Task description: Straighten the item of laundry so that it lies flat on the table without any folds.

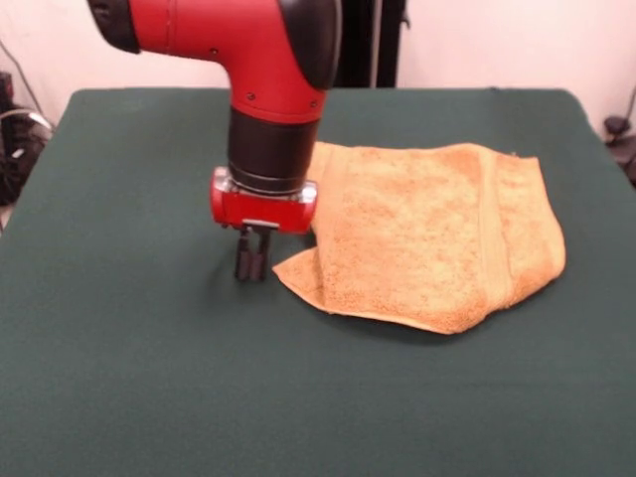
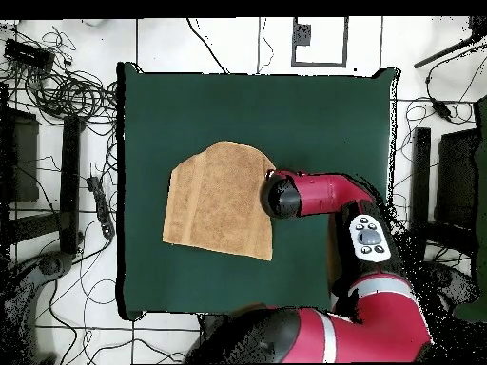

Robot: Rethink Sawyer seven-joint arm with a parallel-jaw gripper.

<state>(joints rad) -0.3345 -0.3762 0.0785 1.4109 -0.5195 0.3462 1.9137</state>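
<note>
One relation matters here: the towel's folded corner lies just beside the gripper, toward picture right. In the front view the gripper (image 1: 252,253) hangs from the red and black arm (image 1: 260,79) with its two black fingers (image 1: 242,256) close together, nothing between them, tips down at or just above the green table (image 1: 129,348). The mustard terry towel (image 1: 427,234) sits right of centre, its long axis running left to right across the picture. Its near-left corner (image 1: 296,270) is turned over itself, and the right end is bunched and doubled beyond the woven band (image 1: 494,234), so it is not yet flat. I judge the next move calls for a short shift toward that corner before any pinch.

Seen from overhead, the sides are reversed: the arm's wrist (image 2: 282,195) covers the towel's (image 2: 214,201) right edge and hides the gripper. The towel lies left of centre on the table (image 2: 314,114), its top corners folded in.
</note>
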